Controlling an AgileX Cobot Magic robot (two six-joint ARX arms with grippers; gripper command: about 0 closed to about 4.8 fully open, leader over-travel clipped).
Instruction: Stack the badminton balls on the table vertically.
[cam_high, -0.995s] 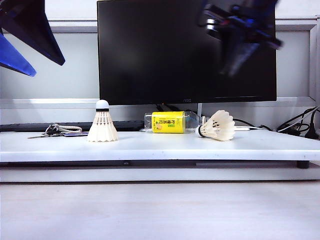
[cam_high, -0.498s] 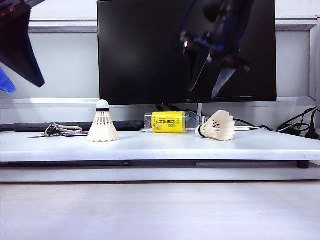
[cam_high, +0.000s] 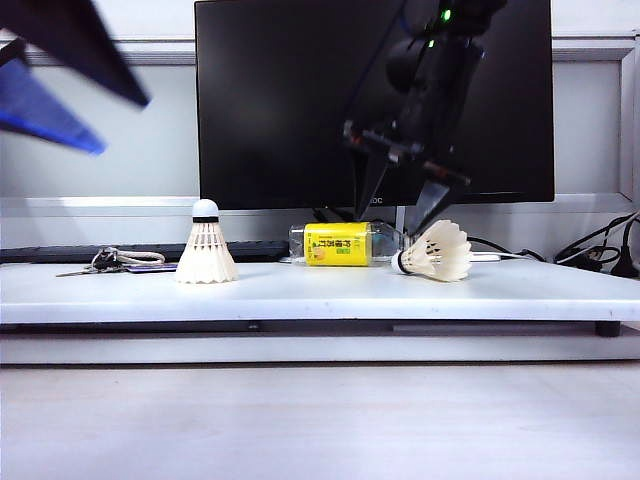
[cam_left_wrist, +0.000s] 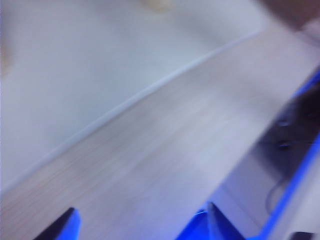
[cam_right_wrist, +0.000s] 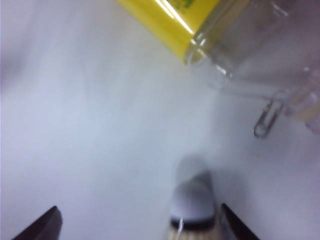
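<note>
exterior cam sits low at table (cam_high: 300, 295) edge height, facing my arms and the monitor (cam_high: 290, 100) head-on, mid distance. my right wrist cam looks steeply down, close over the lying shuttlecock (cam_right_wrist: 192, 210) and yellow-labelled bottle (cam_right_wrist: 170, 20), both shared with exterior. my left wrist cam is blurred, angled across the wood-grain surface (cam_left_wrist: 150, 165).

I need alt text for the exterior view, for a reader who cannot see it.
The right end effector, open, hangs just above a shuttlecock lying on its side on the white table. A second shuttlecock stands upright to the left, a yellow-labelled bottle between them. The left end effector is raised at upper left.
</note>
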